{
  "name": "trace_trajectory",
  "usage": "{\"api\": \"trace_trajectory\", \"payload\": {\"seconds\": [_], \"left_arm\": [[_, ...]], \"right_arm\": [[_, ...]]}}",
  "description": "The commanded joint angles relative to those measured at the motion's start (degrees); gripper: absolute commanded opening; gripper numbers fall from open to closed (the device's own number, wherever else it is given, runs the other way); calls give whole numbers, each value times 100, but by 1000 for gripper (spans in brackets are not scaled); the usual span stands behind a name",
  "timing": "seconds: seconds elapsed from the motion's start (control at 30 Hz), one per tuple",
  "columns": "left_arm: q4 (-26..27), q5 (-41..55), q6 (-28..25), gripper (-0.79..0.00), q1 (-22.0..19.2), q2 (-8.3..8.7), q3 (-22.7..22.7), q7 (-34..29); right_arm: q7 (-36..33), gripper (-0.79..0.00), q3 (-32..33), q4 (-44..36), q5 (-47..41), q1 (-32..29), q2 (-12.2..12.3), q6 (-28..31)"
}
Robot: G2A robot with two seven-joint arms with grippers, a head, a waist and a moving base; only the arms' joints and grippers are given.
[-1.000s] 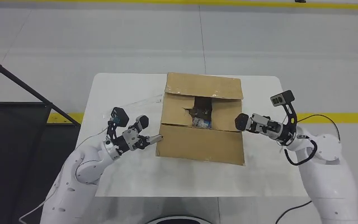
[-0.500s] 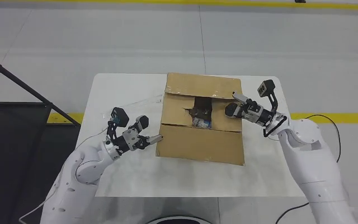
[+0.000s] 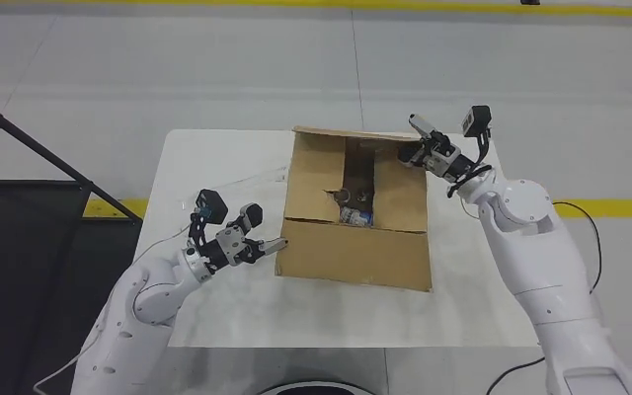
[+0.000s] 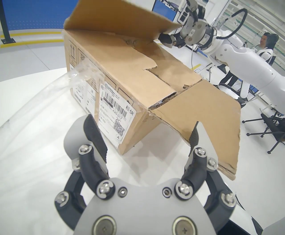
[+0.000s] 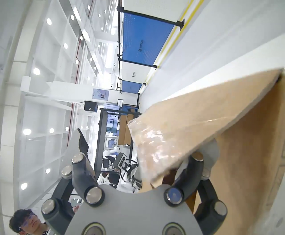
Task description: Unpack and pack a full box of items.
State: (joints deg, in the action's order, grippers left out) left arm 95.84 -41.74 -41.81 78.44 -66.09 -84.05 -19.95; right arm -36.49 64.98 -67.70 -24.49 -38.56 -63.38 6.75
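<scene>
Table [image 3: 212, 163], right claw [image 4: 166, 40] wide under flap [image 4: 115, 19]

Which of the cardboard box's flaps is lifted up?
The far flap, away from the robot, raised at the right gripper; the near flap lies folded outward and the inner flaps lie flat.

You can enter the box [image 4: 74, 52] through the gap between its inner flaps [image 3: 314, 188]; the raised far flap [image 4: 115, 20] overhangs it, the right tool [image 3: 412, 140] at that flap's corner.

Evenly lit by bright ceiling lamps [image 5: 35, 71]; glare is caught on the tape [image 5: 153, 138] at the right gripper [image 5: 145, 142], lines are bent near edges.
</scene>
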Motion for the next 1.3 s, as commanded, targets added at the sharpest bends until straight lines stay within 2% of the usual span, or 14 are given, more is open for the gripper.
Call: {"api": "trace_trajectory", "payload": {"seconds": [0.0,0.1,0.57,0.67,0.8,0.97,1.27], "left_arm": [[0,0,0,0,0,0,0,0],[0,0,0,0,0,0,0,0],[8,32,62,0,11,-4,20,38],[21,115,57,0,-14,2,92,-25],[35,181,61,0,-88,16,171,-168],[78,187,82,0,-98,28,259,-194],[147,229,140,0,21,44,304,68]], "right_arm": [[146,0,-100,145,-1,191,-57,32],[325,0,-261,446,57,483,-149,89],[325,0,-261,446,57,483,-149,89],[637,0,-255,308,102,337,-172,199],[1048,0,-359,320,105,448,-271,425],[1332,0,-646,834,127,880,-458,544],[1683,0,-1237,2525,24,1747,-922,557]]}}
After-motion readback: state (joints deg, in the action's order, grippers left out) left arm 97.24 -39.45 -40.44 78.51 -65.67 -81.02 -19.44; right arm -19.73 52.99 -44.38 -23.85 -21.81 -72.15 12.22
